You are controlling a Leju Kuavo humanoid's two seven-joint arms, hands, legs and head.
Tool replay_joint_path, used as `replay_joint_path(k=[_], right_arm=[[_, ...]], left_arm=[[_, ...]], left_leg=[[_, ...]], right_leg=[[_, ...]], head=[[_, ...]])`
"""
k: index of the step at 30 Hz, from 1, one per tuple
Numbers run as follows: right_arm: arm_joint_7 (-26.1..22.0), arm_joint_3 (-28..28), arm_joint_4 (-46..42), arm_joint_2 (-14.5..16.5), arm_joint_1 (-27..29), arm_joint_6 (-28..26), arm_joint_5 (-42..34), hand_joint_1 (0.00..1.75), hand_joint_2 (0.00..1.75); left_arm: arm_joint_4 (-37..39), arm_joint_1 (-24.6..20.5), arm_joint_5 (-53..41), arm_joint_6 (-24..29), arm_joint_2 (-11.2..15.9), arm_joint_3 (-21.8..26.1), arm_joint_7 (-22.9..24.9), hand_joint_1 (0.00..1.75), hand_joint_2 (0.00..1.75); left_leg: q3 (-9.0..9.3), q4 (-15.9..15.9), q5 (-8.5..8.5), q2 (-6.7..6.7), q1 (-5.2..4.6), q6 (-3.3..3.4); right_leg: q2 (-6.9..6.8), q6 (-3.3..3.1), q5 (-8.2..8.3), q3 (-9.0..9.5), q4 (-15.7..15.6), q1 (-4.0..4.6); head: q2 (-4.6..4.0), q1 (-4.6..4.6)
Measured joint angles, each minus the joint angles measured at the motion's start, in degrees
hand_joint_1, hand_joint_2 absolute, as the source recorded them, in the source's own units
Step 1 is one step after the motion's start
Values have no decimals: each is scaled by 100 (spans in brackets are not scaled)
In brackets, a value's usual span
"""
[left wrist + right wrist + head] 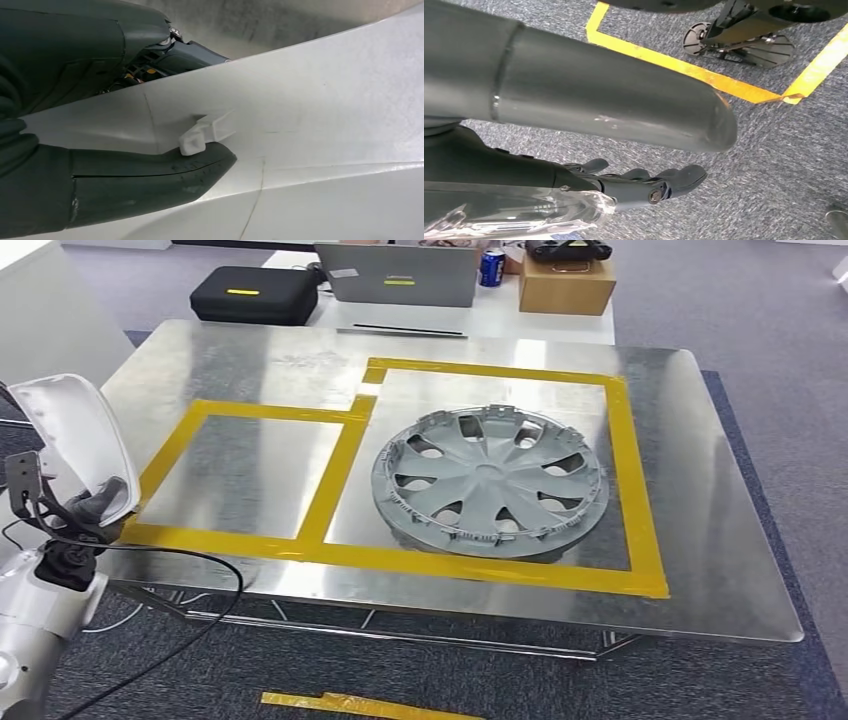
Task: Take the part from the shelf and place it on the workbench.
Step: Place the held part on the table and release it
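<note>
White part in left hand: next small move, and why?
Probably carry the white part right, over the empty taped square. The left hand grips it beside the workbench's left edge, off the surface, and the hubcap fills the larger square.

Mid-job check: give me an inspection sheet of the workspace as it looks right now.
Surface: metal workbench with two bays marked by yellow tape.
Job's things: white part held at the workbench's left edge, not yet set down.
Clutter: grey wheel cover lying in the larger bay.
Hands: left hand grips the white part, thumb beside a small clip; right hand hangs over carpet, holding nothing.
Cables: black cable loops under the left arm.
Surroundings: laptop, black case, blue can, cardboard box on a table behind.
</note>
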Motion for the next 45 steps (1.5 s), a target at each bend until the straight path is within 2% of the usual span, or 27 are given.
replay_joint_path(k=[3,4,5,6,8,9,10,12,14,16,19,20,21,22,24,26,29,30,32,34,35,36,37,39,41,44,45], right_arm=[[12,2,0,1,-17,5,11,0,0],[17,3,0,1,-17,10,15,0,0],[21,3,0,2,-15,15,19,0,0],[25,3,0,2,-17,22,22,0,0],[29,3,0,2,-32,33,29,0,0],[29,3,0,3,-43,41,31,0,0],[29,3,0,3,-50,47,32,0,0],[29,3,0,4,-52,60,34,0,0],[29,3,0,4,-47,68,40,0,0],[29,4,0,4,-50,73,48,0,0],[34,9,0,10,-53,92,57,0,0],[39,11,-1,13,-51,100,61,0,0],[43,14,-1,13,-49,106,63,0,0],[46,17,-2,13,-51,110,64,0,0],[48,30,-2,16,-57,117,66,0,0],[50,39,-2,20,-59,124,67,0,0],[63,44,-3,25,-57,133,69,0,0],[70,48,-3,26,-58,133,70,0,0],[84,58,-4,26,-60,134,73,0,0],[92,74,-4,26,-53,139,75,0,0],[94,80,-4,26,-47,142,75,0,0],[96,85,-4,26,-42,146,75,0,0],[98,87,-5,26,-42,150,76,0,0],[101,89,-8,27,-53,155,81,0,0],[107,93,-11,30,-66,158,88,0,0],[125,95,-11,33,-57,161,96,0,0],[129,95,-12,33,-55,161,97,0,0]], left_arm=[[36,-19,-24,135,43,-110,0,175,175],[61,-17,-30,181,53,-147,0,175,175],[89,-10,-28,219,61,-176,2,175,175],[117,-4,-21,248,66,-197,4,175,175],[163,6,12,283,80,-214,9,175,175],[183,8,31,291,94,-220,9,175,175],[205,11,49,296,109,-227,11,175,175],[249,21,63,296,139,-244,15,167,175],[285,33,70,292,172,-262,22,81,175],[310,40,77,288,212,-276,26,1,175],[347,71,79,283,242,-300,31,0,175],[358,87,79,280,247,-307,33,0,175],[367,97,79,278,256,-313,36,0,175],[372,100,79,275,268,-316,37,0,175],[373,85,79,272,300,-324,36,0,175],[373,62,79,278,318,-330,34,0,175],[373,44,78,302,339,-332,31,0,44],[373,39,78,309,348,-332,31,0,0],[373,34,78,318,358,-332,32,0,0],[374,40,78,324,364,-333,33,0,0],[376,44,76,325,365,-333,33,0,0],[378,48,72,327,368,-333,34,0,0],[380,52,67,327,373,-333,35,0,0],[380,52,54,319,391,-332,43,0,0],[378,46,38,295,424,-334,51,0,0],[377,43,17,274,463,-340,60,0,0],[377,45,10,274,472,-343,64,0,0]], left_leg=[[-1,0,-3,7,-3,30],[-1,1,-3,8,-6,33],[0,1,-4,8,-8,34],[3,1,-4,6,-9,34],[12,1,-7,3,-8,24],[9,9,-12,2,-20,5],[2,13,-9,1,-29,-23],[-10,8,7,-1,-37,-91],[-13,10,-14,-1,-18,-151],[-130,289,-228,0,-10,-193],[-589,1323,-720,1,-8,-223],[-674,1509,-743,2,-8,-224],[-658,1485,-656,2,-8,-219],[-533,1245,-477,2,-9,-208],[-144,494,-125,4,-20,-162],[83,31,-26,4,-44,-115],[120,-69,-31,-1,-58,-46],[136,-91,-20,2,-45,-14],[157,-119,-1,11,-20,34],[152,-117,2,14,-19,52],[151,-116,3,14,-19,52],[152,-114,3,13,-18,50],[155,-112,3,12,-16,44],[160,-106,-3,8,-20,5],[148,-98,3,3,-34,-66],[139,-115,23,-1,-16,-169],[120,-68,-27,0,-5,-193]], right_leg=[[-10,53,-434,-449,945,-27],[-10,62,-518,-599,1239,-35],[-11,64,-503,-665,1354,-39],[-11,57,-385,-620,1246,-40],[-10,23,-19,-271,526,-40],[-8,3,100,-78,164,-37],[-4,-17,161,55,-83,-32],[5,-59,162,136,-212,-12],[6,-130,194,141,-242,-14],[3,-198,228,156,-284,-27],[0,-236,229,162,-287,-7],[0,-240,226,164,-286,-2],[1,-242,225,168,-284,1],[2,-241,223,178,-283,2],[7,-224,211,192,-273,15],[8,-180,205,179,-259,25],[-2,-91,192,165,-252,13],[-5,-58,128,127,-174,8],[-8,2,-160,-118,332,-13],[-11,49,-471,-482,1086,-42],[-12,67,-509,-593,1304,-55],[-13,80,-445,-604,1316,-68],[-15,86,-286,-499,1098,-81],[-19,88,58,-94,305,-99],[-4,44,187,177,-201,-94],[9,-73,207,209,-274,-73],[7,-117,224,212,-289,-74]], head=[[0,22],[0,20],[0,21],[0,21],[0,23],[0,22],[0,17],[0,13],[0,10],[0,-6],[0,-16],[0,-16],[0,-15],[0,-16],[0,-16],[0,-11],[0,-9],[0,-2],[0,16],[0,24],[0,22],[0,25],[0,24],[0,26],[0,16],[0,10],[0,4]])
